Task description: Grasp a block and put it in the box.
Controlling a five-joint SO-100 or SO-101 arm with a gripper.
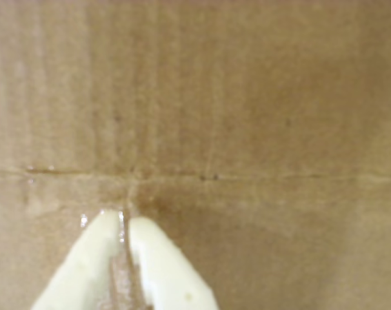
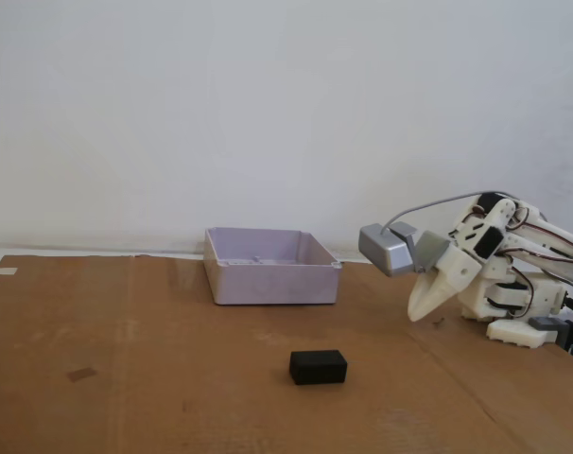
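A black block [image 2: 318,366] lies on the brown cardboard sheet near the front middle in the fixed view. A pale lilac open box [image 2: 271,266] stands behind it, to its left. My white gripper [image 2: 417,311] is at the right, folded low close to the arm's base, well to the right of the block and box. Its tips point down at the cardboard. In the wrist view the gripper [image 1: 123,217] is shut and empty, with only bare cardboard in front of it. The block and the box are out of the wrist view.
The cardboard sheet [image 2: 126,378] covers the table; a crease [image 1: 279,175] runs across it in the wrist view. A white wall stands behind. The arm's base [image 2: 528,303] sits at the far right edge.
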